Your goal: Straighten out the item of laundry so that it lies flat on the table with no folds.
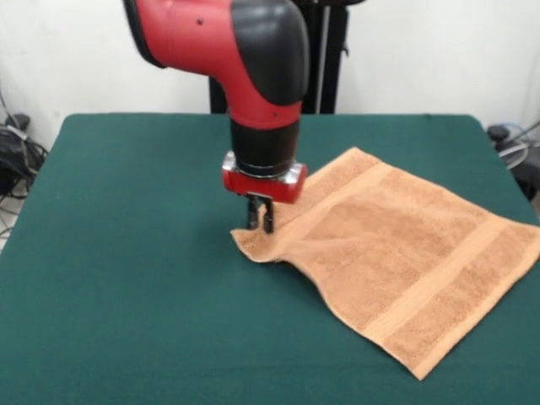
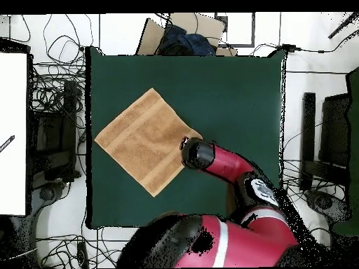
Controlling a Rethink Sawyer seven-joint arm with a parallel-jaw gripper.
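The peach-orange towel (image 1: 396, 253) lies spread as a diamond on the right half of the green table (image 1: 126, 253), with woven bands near two edges. Its right corner reaches the table's right edge. Its left corner is bunched and slightly raised, with a curled edge just below it. My gripper (image 1: 260, 221) points straight down on that left corner, fingers close together and pinching the cloth. In the overhead view the towel (image 2: 147, 140) lies left of centre on the table (image 2: 231, 91), and the arm's wrist (image 2: 198, 154) covers the gripper over the towel's right corner.
The robot's black pedestal (image 1: 325, 59) stands behind the table's far edge. Cables (image 1: 17, 156) lie off the table's left side. In the overhead view cables and dark equipment (image 2: 52, 119) ring the table, and a cardboard box (image 2: 182, 31) sits beyond its top edge.
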